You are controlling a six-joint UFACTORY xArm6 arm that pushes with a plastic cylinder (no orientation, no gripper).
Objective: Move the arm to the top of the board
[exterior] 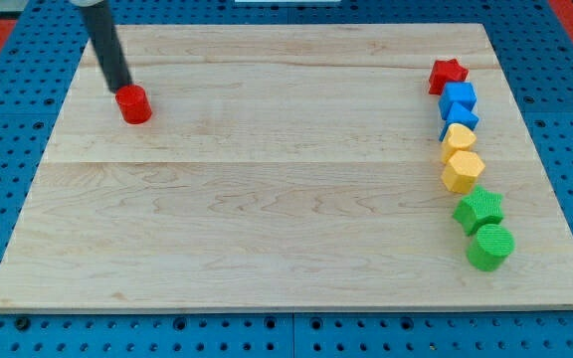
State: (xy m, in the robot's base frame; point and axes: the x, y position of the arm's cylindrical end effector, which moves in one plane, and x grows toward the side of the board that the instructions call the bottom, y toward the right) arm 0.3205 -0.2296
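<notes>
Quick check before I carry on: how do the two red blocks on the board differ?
The red cylinder is round with a flat top; the red star has points. The cylinder sits alone near the view's top left, right at my tip; the star is at the view's top right, far from my tip. The star heads a column with the blue blocks just below it; the cylinder has no block beside it. Both are the same red and rest on the board.

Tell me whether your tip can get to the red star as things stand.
Probably yes. My tip sits by the red cylinder at the view's left; the red star heads the row at the right, with bare board between.
</notes>
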